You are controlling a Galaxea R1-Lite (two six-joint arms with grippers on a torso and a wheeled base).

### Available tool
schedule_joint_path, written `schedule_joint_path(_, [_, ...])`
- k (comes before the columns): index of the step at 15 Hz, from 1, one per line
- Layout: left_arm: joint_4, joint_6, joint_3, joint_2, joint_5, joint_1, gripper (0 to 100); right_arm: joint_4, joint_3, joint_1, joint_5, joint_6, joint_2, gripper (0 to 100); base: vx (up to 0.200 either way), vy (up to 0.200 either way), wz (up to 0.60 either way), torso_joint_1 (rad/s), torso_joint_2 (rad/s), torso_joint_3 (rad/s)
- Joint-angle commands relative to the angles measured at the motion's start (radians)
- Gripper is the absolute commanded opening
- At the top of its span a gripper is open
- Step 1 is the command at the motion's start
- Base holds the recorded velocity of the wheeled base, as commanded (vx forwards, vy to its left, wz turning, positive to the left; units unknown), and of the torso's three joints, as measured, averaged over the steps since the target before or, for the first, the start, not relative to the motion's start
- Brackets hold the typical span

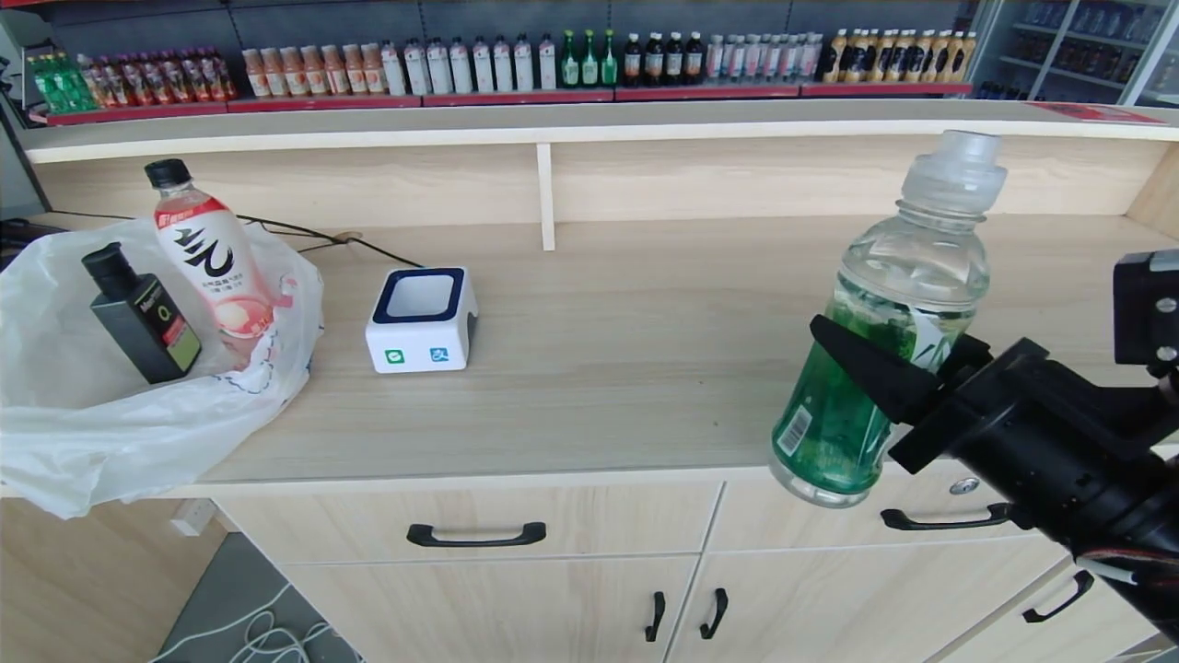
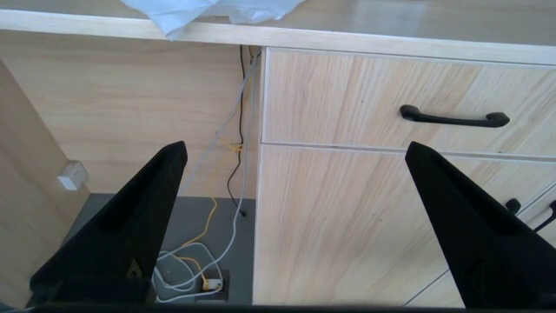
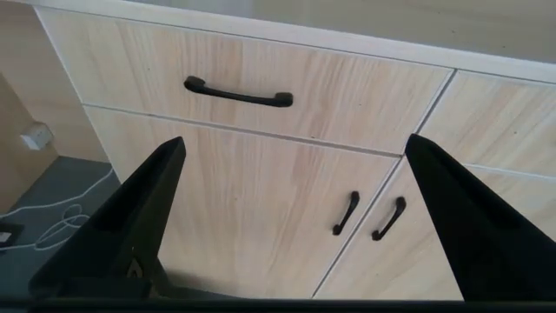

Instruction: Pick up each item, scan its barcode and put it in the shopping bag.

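Observation:
A clear bottle of green drink (image 1: 907,276) with a translucent cap hangs tilted over the counter's front edge at the right, its barcode low on the side facing me. My right gripper (image 1: 893,354) is shut on its middle. The white scanner box (image 1: 422,319) with a dark-rimmed top sits on the counter, left of centre. The white plastic shopping bag (image 1: 110,414) lies open at the far left, holding a pink-labelled bottle (image 1: 207,253) and a dark square bottle (image 1: 143,313). My left gripper (image 2: 295,148) is open, low before the cabinet front, below the bag's overhang (image 2: 208,13).
The wooden counter (image 1: 599,368) has a raised back ledge and a thin divider (image 1: 545,193). A cable (image 1: 304,235) runs behind the bag. Drawers and doors with black handles (image 1: 476,534) lie below. Shelves of drinks (image 1: 553,60) line the far wall.

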Motion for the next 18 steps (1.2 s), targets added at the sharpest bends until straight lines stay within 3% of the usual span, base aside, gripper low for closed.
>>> schedule_joint_path(1, [0.000,-0.001,0.000,0.000,0.000,0.000,100,-0.001,-0.001,-0.044,0.001,0.011,0.001,0,0.000,0.000,0.00,0.000,0.00,0.000])
schedule_joint_path(11, [0.000,0.000,0.000,0.000,0.000,0.000,100,-0.033,-0.037,-0.139,0.003,0.014,-0.004,0,-0.020,0.000,0.00,0.000,0.00,0.001])
schedule_joint_path(18, [0.000,-0.003,0.000,0.000,0.001,0.000,100,-0.037,-0.040,-0.153,0.000,0.017,0.002,0,0.000,0.200,0.00,0.004,0.00,0.003])
